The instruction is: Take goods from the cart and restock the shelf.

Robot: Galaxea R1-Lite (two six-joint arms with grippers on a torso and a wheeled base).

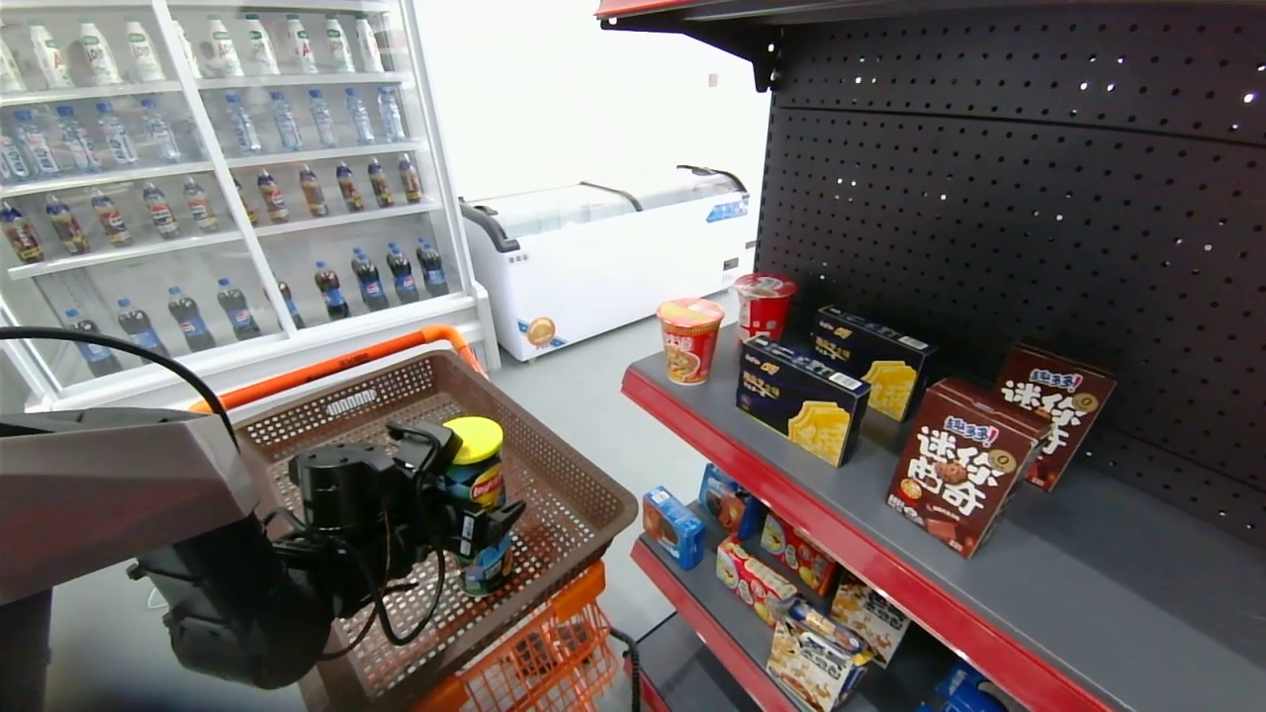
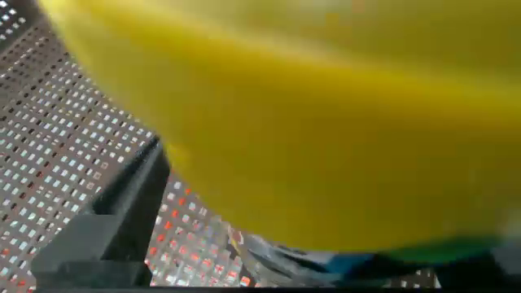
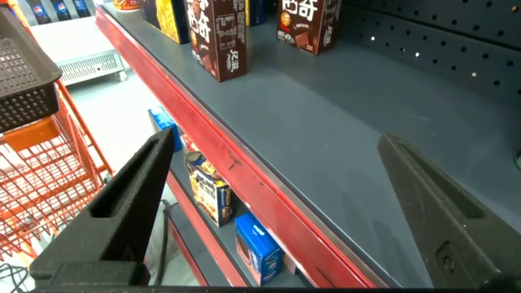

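One yellow-lidded jar (image 1: pixel 475 440) inside left end effector (image 1: pixel 471 502)

Lower left of the frame: the jar (image 1: pixel 475 438) has a yellow lid and a blue-green label. It sits in a brown perforated basket (image 1: pixel 569 480) on an orange wire cart (image 1: pixel 534 672). At right, the shelf (image 1: pixel 1088 583) is grey with a red edge, and the pegboard (image 1: pixel 989 198) is black and dotted. The front boxes (image 1: pixel 801 400) are navy and yellow; the cookie boxes (image 1: pixel 964 465) are maroon.
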